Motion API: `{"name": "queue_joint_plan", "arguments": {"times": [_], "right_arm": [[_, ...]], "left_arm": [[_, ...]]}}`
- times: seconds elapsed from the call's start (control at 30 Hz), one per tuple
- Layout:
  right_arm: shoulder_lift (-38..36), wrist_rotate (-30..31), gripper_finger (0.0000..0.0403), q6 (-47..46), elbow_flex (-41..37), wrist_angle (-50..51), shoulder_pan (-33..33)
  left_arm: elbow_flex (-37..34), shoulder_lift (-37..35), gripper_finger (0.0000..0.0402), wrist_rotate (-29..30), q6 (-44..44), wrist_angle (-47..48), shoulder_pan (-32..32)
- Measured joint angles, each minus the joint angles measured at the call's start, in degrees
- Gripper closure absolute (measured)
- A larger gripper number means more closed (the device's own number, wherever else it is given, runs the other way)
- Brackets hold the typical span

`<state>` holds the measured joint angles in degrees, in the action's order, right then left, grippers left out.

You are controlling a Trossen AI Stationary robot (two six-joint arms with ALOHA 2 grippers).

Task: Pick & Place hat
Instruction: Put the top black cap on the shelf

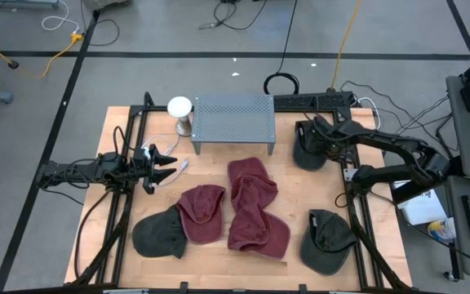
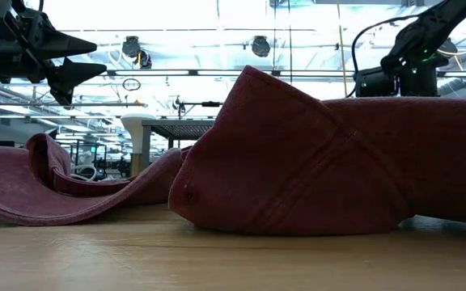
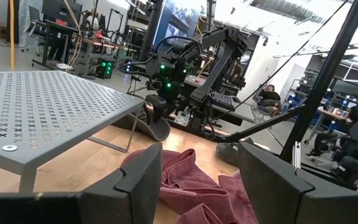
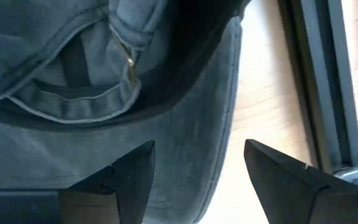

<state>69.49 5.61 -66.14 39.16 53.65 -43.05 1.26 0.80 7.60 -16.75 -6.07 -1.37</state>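
Several hats lie on the wooden table. A grey hat point(image 1: 304, 157) rests at the far right, and my right gripper point(image 1: 314, 137) hangs over it, pointing down. In the right wrist view its open fingers point(image 4: 194, 165) stand over the hat's brim point(image 4: 185, 124), beside the back strap and buckle point(image 4: 128, 59). Whether the fingertips touch the cloth does not show. Two more grey hats point(image 1: 326, 241) point(image 1: 157, 234) lie near the front edge. Three maroon hats point(image 1: 202, 214) point(image 1: 251, 184) point(image 1: 261, 233) are heaped in the middle. My left gripper point(image 1: 168, 167) waits open at the left, held level above the table.
A grey perforated metal stand point(image 1: 233, 121) sits at the far middle, with a white round-topped object point(image 1: 179, 110) to its left. Black frame rails point(image 1: 357, 224) run along the table's sides. A maroon hat point(image 2: 330, 162) fills the low view's foreground. Bare wood shows right of the maroon heap.
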Motion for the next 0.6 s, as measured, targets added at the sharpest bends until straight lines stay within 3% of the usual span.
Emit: {"name": "queue_joint_plan", "arguments": {"times": [0.2, 0.53, 0.6], "right_arm": [[0.02, -4.85, 0.0202, 0.89, -2.5, -5.13, 0.0], [-1.16, -7.13, 0.0375, 0.69, -2.67, -6.16, 0.0], [-1.79, -7.15, 0.0391, 0.91, -2.63, -6.65, 0.0]], "left_arm": [[-0.01, 0.0, 0.0188, 0.02, 0.02, -0.01, 0.0], [-0.02, 0.0, 0.0188, 0.0, 0.0, 0.0, 0.02], [-0.02, 0.0, 0.0188, 0.02, 0.01, 0.0, 0.04]]}}
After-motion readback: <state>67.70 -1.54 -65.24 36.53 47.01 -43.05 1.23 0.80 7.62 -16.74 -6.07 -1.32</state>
